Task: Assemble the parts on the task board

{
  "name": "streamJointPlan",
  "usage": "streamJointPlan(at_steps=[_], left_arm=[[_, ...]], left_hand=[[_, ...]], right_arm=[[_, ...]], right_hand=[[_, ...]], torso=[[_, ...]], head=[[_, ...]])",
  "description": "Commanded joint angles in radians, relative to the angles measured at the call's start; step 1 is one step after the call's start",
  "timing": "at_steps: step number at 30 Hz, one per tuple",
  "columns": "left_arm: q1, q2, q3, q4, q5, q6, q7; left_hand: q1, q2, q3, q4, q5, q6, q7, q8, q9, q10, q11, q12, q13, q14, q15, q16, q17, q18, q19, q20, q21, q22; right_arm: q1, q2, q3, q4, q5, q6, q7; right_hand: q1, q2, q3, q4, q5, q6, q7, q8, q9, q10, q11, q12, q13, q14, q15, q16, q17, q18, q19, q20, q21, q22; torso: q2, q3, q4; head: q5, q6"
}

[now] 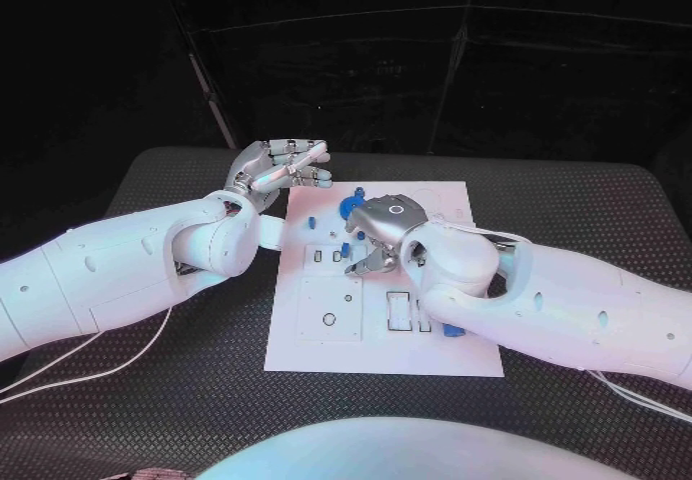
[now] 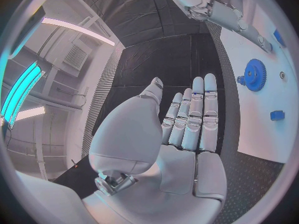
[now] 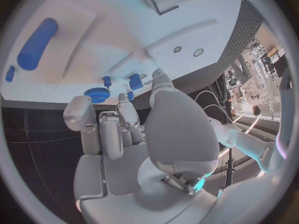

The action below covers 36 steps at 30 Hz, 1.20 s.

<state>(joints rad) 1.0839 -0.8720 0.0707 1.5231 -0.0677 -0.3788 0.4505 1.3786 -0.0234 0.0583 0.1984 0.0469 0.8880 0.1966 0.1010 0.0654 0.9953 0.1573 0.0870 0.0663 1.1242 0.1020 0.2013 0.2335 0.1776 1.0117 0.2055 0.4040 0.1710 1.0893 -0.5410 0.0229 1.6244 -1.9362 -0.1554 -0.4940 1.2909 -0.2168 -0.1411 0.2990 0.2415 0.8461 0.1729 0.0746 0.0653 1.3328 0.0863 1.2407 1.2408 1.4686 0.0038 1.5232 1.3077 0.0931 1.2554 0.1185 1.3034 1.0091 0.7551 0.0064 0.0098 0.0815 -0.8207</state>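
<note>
Head view: we see the white task board (image 1: 332,330) under the right hand (image 1: 378,232), which hovers with fingers curled, seemingly holding nothing. A blue toothed gear (image 2: 254,74) lies just beyond the right hand; the left hand's straight fingers are empty. The right arm hides part of the board.

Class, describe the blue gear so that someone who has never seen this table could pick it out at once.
Start at the white rectangular task board in the middle of the black table. Near its far edge, just beyond the right robot hand, sits the round blue toothed gear. Its ring of teeth sets it apart from the smaller plain blue pieces nearby and from the long smooth blue cylinder.
</note>
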Motion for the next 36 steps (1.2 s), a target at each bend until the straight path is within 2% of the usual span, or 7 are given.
streamJointPlan(at_steps=[1,5,15,17,22,29,36], left_arm=[[0.0,0.0,0.001,-0.003,-0.004,0.011,0.001],[-0.002,0.003,0.001,-0.017,-0.028,0.012,-0.011],[0.004,-0.008,0.001,-0.046,-0.414,0.195,-0.317],[0.015,-0.011,0.002,-0.048,-0.512,0.247,-0.386],[0.066,0.014,0.002,-0.085,-0.735,0.393,-0.557],[0.128,0.086,-0.006,-0.124,-0.974,0.513,-0.73],[0.167,0.173,-0.043,-0.17,-1.073,0.567,-0.884]], left_hand=[[0.006,0.006,-0.005,-0.002,0.001,-0.002,-0.008,-0.006,0.001,0.001,0.009,-0.005,-0.001,-0.001,0.006,-0.006,0.001,0.003,0.002,0.004,-0.006,-0.002],[0.007,0.006,-0.007,-0.004,0.001,0.0,-0.01,-0.007,0.001,0.006,0.007,-0.004,0.0,0.004,0.005,-0.006,0.004,0.004,0.005,0.003,-0.006,-0.002],[-0.044,0.017,-0.03,0.025,0.011,0.157,-0.049,0.051,0.026,0.302,-0.086,0.125,0.066,0.318,-0.098,0.185,0.157,0.006,0.206,-0.09,0.151,0.074],[-0.07,0.017,-0.04,0.047,0.013,0.183,-0.07,0.061,0.036,0.359,-0.109,0.171,0.097,0.386,-0.121,0.509,0.465,0.0,0.261,-0.113,0.249,0.158],[-0.133,0.016,-0.079,0.084,0.011,0.233,-0.12,0.125,0.115,0.36,-0.142,0.408,0.306,0.43,-0.158,1.296,1.254,-0.089,0.402,-0.158,0.821,0.853],[-0.205,0.032,-0.143,0.088,0.015,0.215,-0.14,0.231,0.261,0.328,-0.16,0.857,0.76,0.447,-0.171,1.37,1.337,-0.113,0.415,-0.163,0.974,1.056],[-0.255,0.029,-0.228,0.094,0.004,0.164,-0.134,0.286,0.367,0.307,-0.166,0.979,0.895,0.447,-0.168,1.37,1.337,-0.119,0.417,-0.16,1.013,1.116]], right_arm=[[0.002,-0.046,0.001,0.04,0.05,-0.219,0.182],[0.002,-0.117,0.004,0.083,0.148,-0.299,0.328],[0.012,-0.327,0.102,0.131,0.856,-0.362,0.537],[0.02,-0.355,0.11,0.12,0.966,-0.359,0.553],[0.034,-0.394,0.121,0.075,1.121,-0.357,0.555],[0.038,-0.392,0.124,0.037,1.14,-0.346,0.509],[0.039,-0.372,0.124,0.015,1.11,-0.334,0.487]], right_hand=[[0.015,0.003,-0.047,0.001,0.002,-0.024,-0.005,-0.003,0.0,-0.021,-0.003,-0.017,-0.02,0.067,0.005,-0.019,0.122,0.025,-0.032,0.0,-0.028,-0.047],[0.034,0.023,-0.043,0.0,-0.007,-0.029,-0.007,0.007,0.003,-0.042,-0.005,-0.037,-0.042,0.058,0.004,-0.035,0.093,0.031,-0.055,-0.002,-0.05,-0.081],[0.132,0.16,-0.001,-0.024,0.01,0.059,-0.012,0.071,0.006,-0.198,-0.012,-0.266,-0.287,-0.027,-0.004,-0.268,-0.233,0.093,-0.255,-0.012,-0.309,-0.463],[0.141,0.172,-0.009,-0.032,0.013,0.07,-0.015,0.078,0.005,-0.226,-0.015,-0.322,-0.348,-0.048,-0.006,-0.355,-0.33,0.092,-0.251,-0.016,-0.342,-0.485],[0.161,0.191,-0.022,-0.05,0.056,0.075,-0.018,0.08,0.003,-0.251,-0.018,-0.396,-0.432,-0.05,-0.009,-0.456,-0.417,0.092,-0.231,-0.021,-0.396,-0.521],[0.169,0.193,-0.03,-0.052,0.133,0.076,-0.019,0.082,0.002,-0.267,-0.019,-0.437,-0.48,-0.054,-0.01,-0.522,-0.471,0.091,-0.22,-0.022,-0.426,-0.542],[0.167,0.191,-0.036,-0.051,0.135,0.072,-0.018,0.081,0.002,-0.265,-0.018,-0.44,-0.486,-0.05,-0.01,-0.532,-0.473,0.091,-0.214,-0.023,-0.435,-0.548]], torso=[[-0.002,-0.0008,-0.002],[-0.007,0.0009,-0.0019],[-0.049,0.0104,-0.008],[-0.06,0.0122,-0.0105],[-0.084,0.0177,-0.0133],[-0.098,0.0203,-0.0096],[-0.107,0.0209,-0.005]], head=[[0.001,0.005],[0.001,0.007],[0.001,0.016],[0.002,0.012],[0.012,0.0],[0.023,-0.012],[0.032,-0.031]])
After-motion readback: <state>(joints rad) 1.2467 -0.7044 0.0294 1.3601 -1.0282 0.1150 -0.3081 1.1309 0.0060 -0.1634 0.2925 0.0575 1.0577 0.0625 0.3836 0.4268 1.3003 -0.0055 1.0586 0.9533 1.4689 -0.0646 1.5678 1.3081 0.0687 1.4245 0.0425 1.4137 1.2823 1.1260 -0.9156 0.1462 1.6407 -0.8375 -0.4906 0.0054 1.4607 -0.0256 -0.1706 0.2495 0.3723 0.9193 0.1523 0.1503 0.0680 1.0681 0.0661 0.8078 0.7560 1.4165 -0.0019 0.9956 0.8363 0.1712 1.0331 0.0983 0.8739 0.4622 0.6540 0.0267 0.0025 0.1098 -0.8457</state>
